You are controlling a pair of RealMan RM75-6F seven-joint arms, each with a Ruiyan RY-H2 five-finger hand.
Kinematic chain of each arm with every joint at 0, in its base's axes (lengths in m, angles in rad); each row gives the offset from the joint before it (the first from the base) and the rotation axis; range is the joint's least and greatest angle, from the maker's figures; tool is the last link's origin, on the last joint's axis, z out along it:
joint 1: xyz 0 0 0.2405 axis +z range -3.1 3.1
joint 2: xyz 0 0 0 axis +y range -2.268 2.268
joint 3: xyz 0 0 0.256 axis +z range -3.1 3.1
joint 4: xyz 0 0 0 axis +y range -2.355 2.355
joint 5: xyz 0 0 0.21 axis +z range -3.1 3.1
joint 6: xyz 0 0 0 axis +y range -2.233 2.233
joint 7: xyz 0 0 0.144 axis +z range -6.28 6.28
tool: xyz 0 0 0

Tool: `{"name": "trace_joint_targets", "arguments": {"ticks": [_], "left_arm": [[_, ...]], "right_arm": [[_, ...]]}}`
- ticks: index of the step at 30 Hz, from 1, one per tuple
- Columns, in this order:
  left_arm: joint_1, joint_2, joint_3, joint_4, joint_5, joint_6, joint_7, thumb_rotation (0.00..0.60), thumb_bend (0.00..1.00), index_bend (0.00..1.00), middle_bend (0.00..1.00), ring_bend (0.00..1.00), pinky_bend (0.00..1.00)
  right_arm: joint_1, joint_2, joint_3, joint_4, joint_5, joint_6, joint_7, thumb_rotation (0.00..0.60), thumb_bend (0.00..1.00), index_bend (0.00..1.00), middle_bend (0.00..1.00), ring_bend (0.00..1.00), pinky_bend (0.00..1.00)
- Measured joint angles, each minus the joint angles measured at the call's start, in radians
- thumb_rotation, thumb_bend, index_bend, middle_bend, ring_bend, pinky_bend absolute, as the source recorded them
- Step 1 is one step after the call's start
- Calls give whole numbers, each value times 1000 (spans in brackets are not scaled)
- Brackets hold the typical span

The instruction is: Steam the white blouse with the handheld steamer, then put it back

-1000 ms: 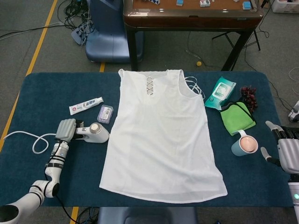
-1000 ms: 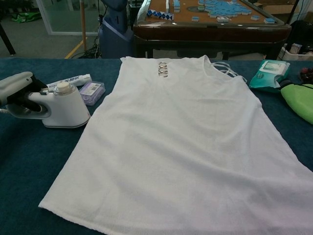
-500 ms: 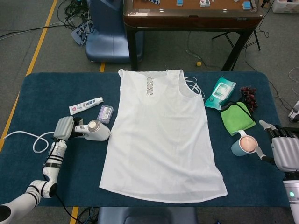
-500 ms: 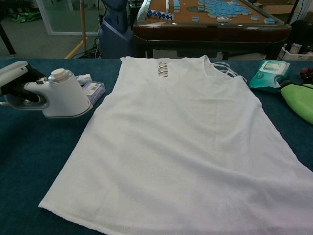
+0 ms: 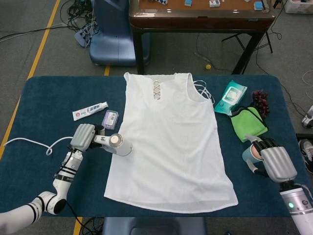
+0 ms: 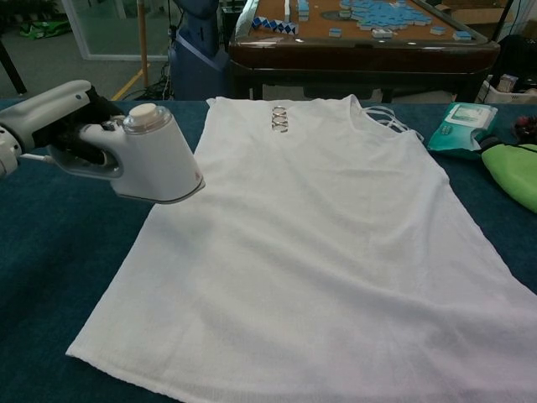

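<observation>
White blouse [image 5: 168, 142] lies flat in the middle of the dark blue tabletop [image 5: 44, 103], neckline toward the far edge. At its left hem edge the handheld steamer [image 5: 116, 144] is held off the cloth, its handle gripped by the left hand [image 5: 83, 136]. Beside the blouse's right side, the right hand [image 5: 275, 162] is over a mug [image 5: 250, 154]; whether it grips the mug I cannot tell.

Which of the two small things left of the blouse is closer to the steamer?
The small purple packet, lying just above the steamer held by the left robot hand. The white tube lies farther up-left.
</observation>
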Motion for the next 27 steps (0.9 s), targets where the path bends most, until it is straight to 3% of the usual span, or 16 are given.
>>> {"name": "trace_joint_targets", "arguments": {"ticks": [9,11,16,18,27], "left_arm": [[-57,-34,4,-76,19,-14,122,600,246,829,682,596,567],[-69,-49,5,-75,20,-22,133,600,246,829,682,597,567],[-93,-78,2,-65,19,-33,152,600,246,829,682,597,567],[-100,-87,-2,-61,14,-36,155,600,246,829,682,597,567],[-121,-123,-7,-22,-5,-52,177,600,246,829,682,597,567]], "right_arm": [[57,-28,-79,13,-125,-98,79,595,529,125,226,114,172],[72,-50,-98,22,-151,-125,99,543,531,105,202,82,127],[117,-111,-129,50,-199,-186,126,340,511,42,120,1,17],[137,-139,-132,63,-209,-206,133,292,500,21,107,0,4],[211,-277,-137,160,-223,-280,166,263,482,5,104,0,0]]}}
